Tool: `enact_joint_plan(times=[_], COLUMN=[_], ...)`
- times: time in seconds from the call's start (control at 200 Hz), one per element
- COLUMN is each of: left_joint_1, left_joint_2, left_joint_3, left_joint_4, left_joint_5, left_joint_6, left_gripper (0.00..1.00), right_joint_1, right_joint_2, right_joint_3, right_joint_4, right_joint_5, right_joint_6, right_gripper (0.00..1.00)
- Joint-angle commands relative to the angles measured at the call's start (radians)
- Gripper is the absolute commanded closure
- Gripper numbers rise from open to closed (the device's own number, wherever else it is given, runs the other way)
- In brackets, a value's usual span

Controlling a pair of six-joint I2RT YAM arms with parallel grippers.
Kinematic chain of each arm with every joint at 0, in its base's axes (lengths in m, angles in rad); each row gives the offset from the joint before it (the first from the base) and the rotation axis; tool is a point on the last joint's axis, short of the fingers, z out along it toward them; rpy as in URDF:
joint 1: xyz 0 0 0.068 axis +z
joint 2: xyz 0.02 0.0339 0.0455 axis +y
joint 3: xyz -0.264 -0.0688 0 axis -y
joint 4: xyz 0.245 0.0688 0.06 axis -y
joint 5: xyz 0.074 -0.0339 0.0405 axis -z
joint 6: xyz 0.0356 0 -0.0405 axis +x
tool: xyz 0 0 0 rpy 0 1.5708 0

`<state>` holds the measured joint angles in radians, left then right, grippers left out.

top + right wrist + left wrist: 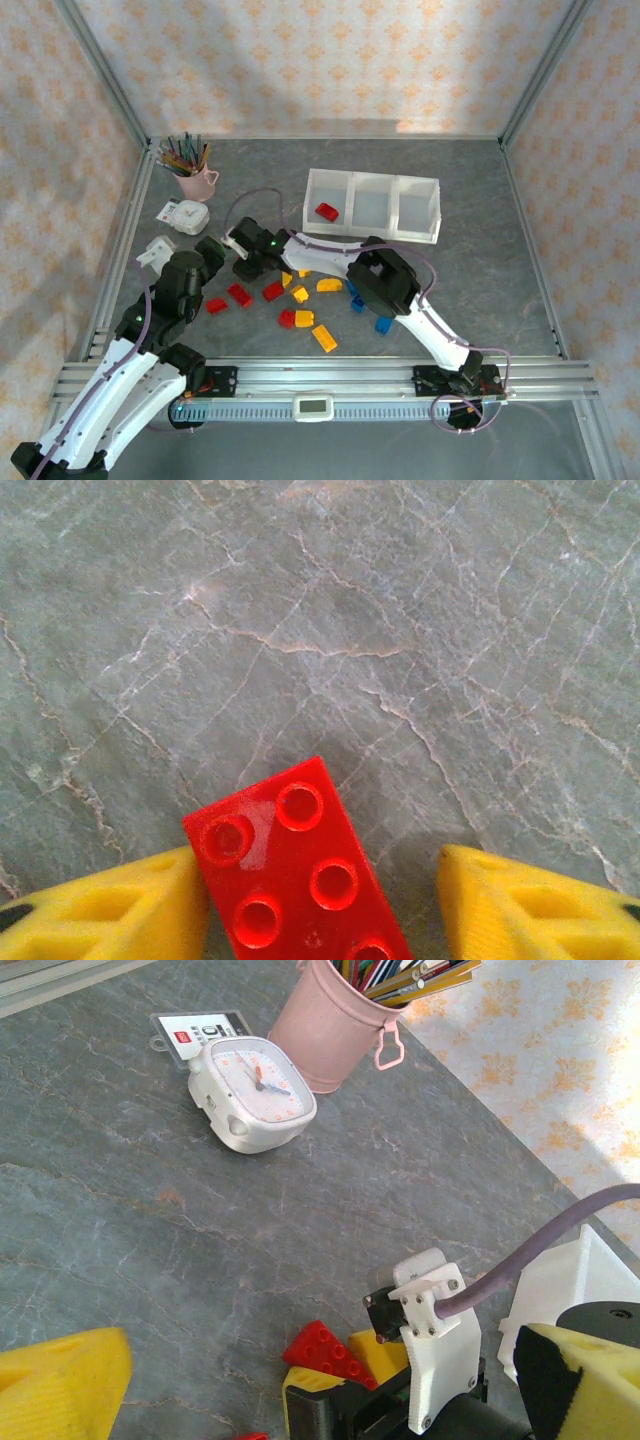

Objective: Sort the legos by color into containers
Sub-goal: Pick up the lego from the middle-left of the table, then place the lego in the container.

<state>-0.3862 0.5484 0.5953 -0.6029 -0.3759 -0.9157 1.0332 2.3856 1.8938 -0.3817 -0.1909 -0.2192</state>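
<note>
1. Top view.
   - Containers [372, 232]: three joined white bins at the far middle of the counter [480, 290], with one red piece in the left bin.
   - Legos [300, 294]: red, yellow and blue, scattered on the counter in front of the bins.
   - Right gripper [248, 266]: down at the left end of the scatter. I cannot tell the jaw width from here.
2. Left wrist view.
   - Left gripper [325, 1355]: jaws wide, holding nothing.
   - Ahead: white clock [255, 1090], and pink mug [335, 1020] holding pencils.
   - Red brick [322, 1348]: on the counter, against the right gripper's yellow finger.
3. Right wrist view.
   - Jaws partly open, one finger on each side of the red brick, which lies flat with its studs up.
   - The finger at picture-left [110, 910] touches the brick.
   - The other finger [530, 905] stands just apart from it.
</note>
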Motion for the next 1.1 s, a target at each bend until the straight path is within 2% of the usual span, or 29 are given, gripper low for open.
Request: enact_joint_plan(times=[0.0, 0.185, 0.34, 0.711, 0.906, 1.091], left_joint_1=[-0.002, -0.002, -0.001, -0.001, -0.003, -0.018], left_joint_2=[-0.005, -0.005, -0.001, 0.046, 0.096, 0.163], left_joint_3=[0.022, 0.027, 0.034, 0.049, 0.015, -0.017], left_joint_4=[0.001, 0.007, 0.020, 0.118, 0.239, 0.372], left_joint_5=[-0.022, -0.003, 0.032, 0.192, 0.320, 0.390], left_joint_6=[0.003, 0.008, 0.017, 0.073, 0.093, 0.084], left_gripper=[0.01, 0.01, 0.01, 0.01, 0.01, 0.01], right_joint_1=[-0.007, -0.012, -0.024, -0.129, -0.199, -0.294], right_joint_2=[0.006, -0.027, -0.103, -0.376, -0.508, -0.574], right_joint_3=[0.025, 0.008, -0.040, -0.273, -0.404, -0.499], right_joint_4=[-0.031, -0.036, -0.013, 0.103, 0.125, 0.145], right_joint_5=[-0.010, -0.019, -0.027, -0.011, 0.090, 0.161], right_joint_6=[-0.002, 0.016, 0.052, 0.229, 0.329, 0.417], right_gripper=[0.52, 0.67, 0.74, 0.81, 0.81, 0.81])
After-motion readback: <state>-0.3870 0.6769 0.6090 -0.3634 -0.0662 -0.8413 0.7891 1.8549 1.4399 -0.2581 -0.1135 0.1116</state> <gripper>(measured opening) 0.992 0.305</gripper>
